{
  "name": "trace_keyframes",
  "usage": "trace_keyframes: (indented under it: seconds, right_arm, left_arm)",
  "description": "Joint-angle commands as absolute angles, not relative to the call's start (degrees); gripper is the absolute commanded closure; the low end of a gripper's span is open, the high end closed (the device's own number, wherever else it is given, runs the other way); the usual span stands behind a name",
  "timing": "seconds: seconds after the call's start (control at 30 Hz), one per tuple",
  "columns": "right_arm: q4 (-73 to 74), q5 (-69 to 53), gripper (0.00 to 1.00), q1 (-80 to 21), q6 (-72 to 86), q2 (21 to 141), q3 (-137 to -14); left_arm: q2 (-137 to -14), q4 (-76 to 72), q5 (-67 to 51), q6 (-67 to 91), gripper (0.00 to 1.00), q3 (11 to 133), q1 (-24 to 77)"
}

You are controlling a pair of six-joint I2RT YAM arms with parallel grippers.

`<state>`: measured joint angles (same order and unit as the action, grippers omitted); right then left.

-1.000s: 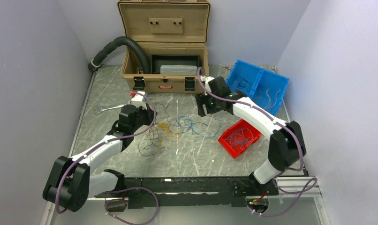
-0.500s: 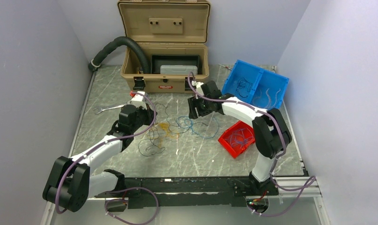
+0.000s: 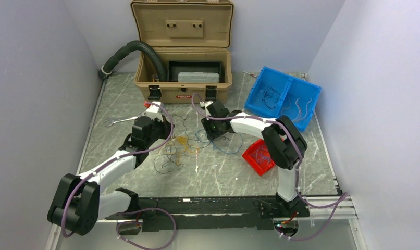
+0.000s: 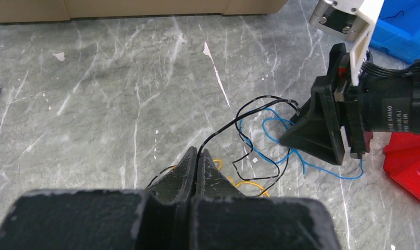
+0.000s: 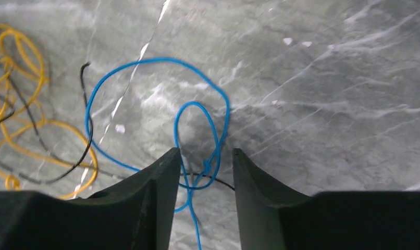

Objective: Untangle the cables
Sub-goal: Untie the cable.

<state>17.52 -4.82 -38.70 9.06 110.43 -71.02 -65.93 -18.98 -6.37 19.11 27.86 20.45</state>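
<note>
Top external view gives us the whole bench (image 3: 223, 174). The cables (image 3: 189, 141) lie in a loose tangle at its middle, with black and yellow strands toward the left arm and blue ones toward the right. Behind them stands an open tan case (image 3: 169, 96) with a small red label (image 3: 184, 97) on its front wall; its print is too small for us to read. A blue bin (image 3: 265, 70) sits at the far right with a few thin wires in it. A red bin (image 3: 250, 158) lies close by the right arm and holds blue wire.

On the right wrist view we see the right gripper (image 5: 205, 156) low over the marble, its jaws parted and grasping nothing. A blue wire (image 5: 145, 63) loops on the bench and passes between them. Some yellow wire (image 5: 11, 182) and a black strand lie off to the left.

On the left wrist view the left gripper (image 4: 196, 155) has its jaws clenched, and a black wire (image 4: 221, 130) runs into the seam at their tips. Across from it, the right gripper's housing bears white lettering (image 4: 400, 117) that we read as DAMIAO. The smaller lines beside it are too fine to make out.
</note>
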Motion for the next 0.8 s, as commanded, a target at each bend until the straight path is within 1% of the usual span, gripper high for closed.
trace_keyframes:
  seconds: [0.0, 0.03, 0.1, 0.13, 0.23, 0.33, 0.47, 0.6, 0.7, 0.77]
  right_arm:
    - [19.20, 6.47, 0.63, -40.38, 9.75, 113.13, -74.12]
    - [19.39, 8.23, 0.71, -40.69, 9.90, 113.25, -74.00]
    - [19.38, 11.51, 0.91, -40.63, 11.32, 112.51, -73.05]
    - [19.16, 13.50, 0.99, -40.58, 11.94, 111.63, -72.24]
    - [18.28, 19.46, 1.00, -39.49, 14.67, 106.34, -69.21]
    - [18.32, 22.37, 1.00, -35.73, 18.06, 98.38, -66.22]
    - [18.09, 21.74, 1.00, -25.28, 22.83, 86.90, -61.27]
    - [17.08, 23.00, 1.00, -17.30, 25.09, 74.96, -56.56]
    - [17.80, 22.25, 1.00, -12.39, 25.35, 69.09, -55.87]
    - [19.33, 21.78, 1.00, -9.86, 25.17, 67.17, -57.04]
  left_arm:
    - [-64.66, -20.31, -5.14, 18.15, 1.00, 27.99, 20.52]
    - [-64.56, -20.23, -4.98, 18.22, 1.00, 27.95, 20.55]
    - [-64.07, -19.86, -4.16, 18.44, 1.00, 27.74, 20.54]
    - [-63.76, -19.68, -3.43, 18.56, 1.00, 27.60, 20.56]
    - [-62.66, -18.82, -0.49, 19.08, 1.00, 27.11, 20.57]
    - [-60.98, -18.26, 3.39, 20.08, 1.00, 26.21, 20.52]
    - [-58.20, -17.88, 8.21, 21.92, 1.00, 24.45, 20.33]
    - [-56.63, -18.40, 10.33, 22.93, 1.00, 22.99, 19.89]
    - [-57.39, -17.26, 10.69, 23.26, 1.00, 23.66, 19.77]
    - [-58.23, -16.37, 10.72, 23.50, 1.00, 24.35, 19.70]
